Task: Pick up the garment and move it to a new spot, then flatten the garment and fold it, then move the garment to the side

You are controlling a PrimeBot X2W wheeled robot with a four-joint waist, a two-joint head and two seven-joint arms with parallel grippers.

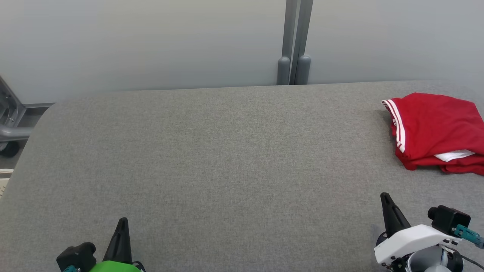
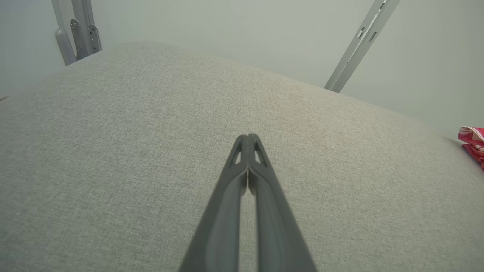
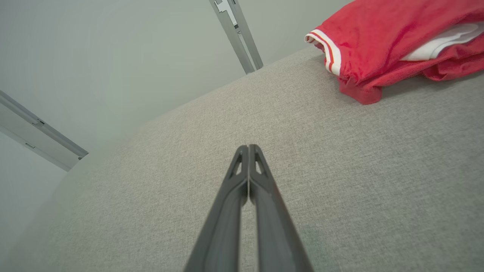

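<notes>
– Along the bottom edge, what shows of the arms?
– Both are cut off there. At lower left the left gripper (image 1: 121,223) has its fingers pressed together on nothing. At lower right the right gripper (image 1: 385,197) is likewise closed and empty. Both are over the bare grey table (image 1: 227,151); neither touches it.
– And the garment?
– The garment (image 1: 435,124) lies folded on the table's far right, beyond the right gripper and well apart from it. It is red, with white stripes along one hem. The head view's right edge cuts it, so its full shape is unclear. Something white pokes out between its layers; lining or label, hard to say.
– Behind that?
– Two grey posts (image 1: 295,56) against a pale wall.
</notes>
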